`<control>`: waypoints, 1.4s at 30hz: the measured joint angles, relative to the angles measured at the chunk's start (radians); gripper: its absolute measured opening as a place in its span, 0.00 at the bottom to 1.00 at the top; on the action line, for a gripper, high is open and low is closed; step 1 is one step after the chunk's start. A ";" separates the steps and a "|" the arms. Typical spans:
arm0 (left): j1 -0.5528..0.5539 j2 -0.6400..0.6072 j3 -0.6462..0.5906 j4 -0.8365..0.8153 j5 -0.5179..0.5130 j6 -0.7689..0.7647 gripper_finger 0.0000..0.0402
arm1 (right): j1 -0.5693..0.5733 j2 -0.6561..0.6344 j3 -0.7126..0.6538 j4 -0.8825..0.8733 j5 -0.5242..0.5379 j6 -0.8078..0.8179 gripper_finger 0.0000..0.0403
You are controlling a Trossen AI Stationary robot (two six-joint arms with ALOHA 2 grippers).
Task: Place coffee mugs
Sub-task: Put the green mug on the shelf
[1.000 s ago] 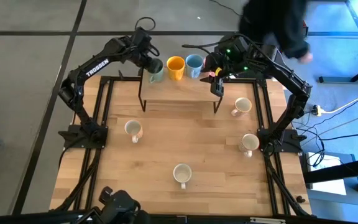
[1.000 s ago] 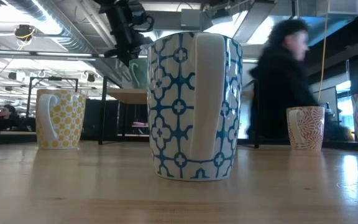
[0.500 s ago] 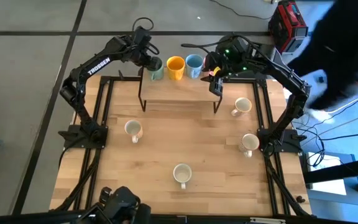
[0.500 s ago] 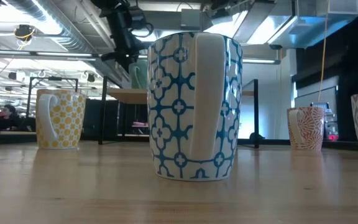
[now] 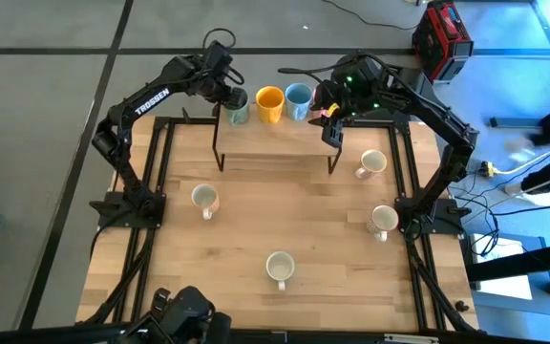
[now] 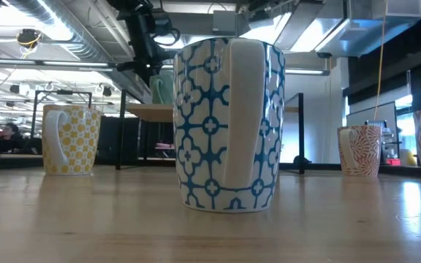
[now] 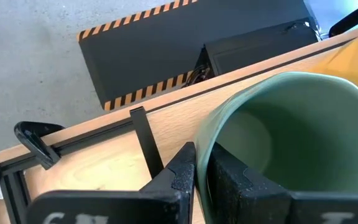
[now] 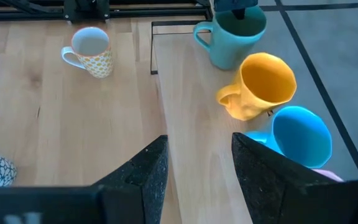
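Left pincer [image 5: 234, 96] clamped on the rim of the glazed green ceramic mug [image 5: 239, 108], at the end of the raised wooden shelf [image 5: 273, 137].

One finger sits inside that mug and one outside, the orange mug [image 5: 269, 102] just beside it and the blue mug [image 5: 299, 98] beyond. A careless pull-away could drag or tip the green mug into its orange neighbour. The right pincer [image 8: 194, 163] hangs open and empty over the shelf's other end. I can see that the green mug's base rests on the shelf; its handle is visible too.
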 joint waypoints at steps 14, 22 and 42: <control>0.000 0.021 0.002 0.021 0.020 0.003 0.06 | 0.000 0.000 0.000 -0.008 0.006 -0.003 0.42; 0.002 0.021 0.001 0.027 0.038 0.003 0.14 | 0.000 0.000 0.000 -0.008 0.005 -0.003 0.42; 0.002 0.017 0.242 -0.069 0.066 0.139 0.26 | 0.000 0.000 0.000 -0.008 0.010 -0.027 0.42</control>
